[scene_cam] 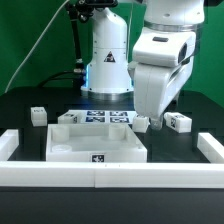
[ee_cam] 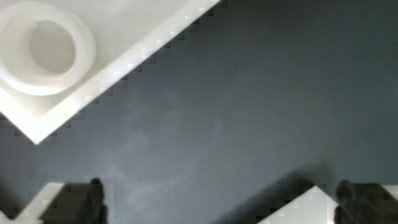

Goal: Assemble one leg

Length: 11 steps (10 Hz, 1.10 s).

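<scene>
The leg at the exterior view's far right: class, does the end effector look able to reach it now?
Probably yes: the leg stands alone on the table, nothing over it, and the open end effector hangs nearby.

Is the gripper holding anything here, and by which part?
Nothing is held. The gripper is open, its fingers wide apart with dark table and the corner of a white piece between them.

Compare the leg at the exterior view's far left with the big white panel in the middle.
The leg is a small squarish post; the panel is far larger and flat. The panel has a raised rim around it; the leg has none. Both are white, tagged, and rest on the dark table.
</scene>
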### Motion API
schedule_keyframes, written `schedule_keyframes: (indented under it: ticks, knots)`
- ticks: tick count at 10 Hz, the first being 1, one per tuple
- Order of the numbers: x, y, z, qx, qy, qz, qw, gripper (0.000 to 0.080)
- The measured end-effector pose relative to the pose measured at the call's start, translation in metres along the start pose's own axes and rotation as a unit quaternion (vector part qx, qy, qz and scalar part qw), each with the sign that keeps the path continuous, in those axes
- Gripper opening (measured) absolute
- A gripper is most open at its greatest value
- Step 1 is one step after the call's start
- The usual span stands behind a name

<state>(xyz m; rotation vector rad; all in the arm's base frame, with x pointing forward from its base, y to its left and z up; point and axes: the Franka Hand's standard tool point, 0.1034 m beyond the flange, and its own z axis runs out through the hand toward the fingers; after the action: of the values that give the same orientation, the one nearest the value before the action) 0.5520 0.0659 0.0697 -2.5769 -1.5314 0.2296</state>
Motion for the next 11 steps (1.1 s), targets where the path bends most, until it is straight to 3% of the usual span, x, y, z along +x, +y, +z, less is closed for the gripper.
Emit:
schedule_keyframes:
  ticks: [6,7,8,9,11]
  knots:
    - [0.0,0.0,0.0,-0.001,0.0,0.0,1.0,0.065]
    - [-0.002,0.003,0.002,-0.013,0.004,-0.039,0.999,0.065]
    - [-0.016,0.0,0.017,-0.038,0.017,-0.125,0.991,0.065]
    - [-0.033,-0.012,0.031,-0.038,0.009,-0.172,0.984,0.065]
    - [-0.041,-0.007,0.028,-0.054,0.003,-0.23,0.972,0.065]
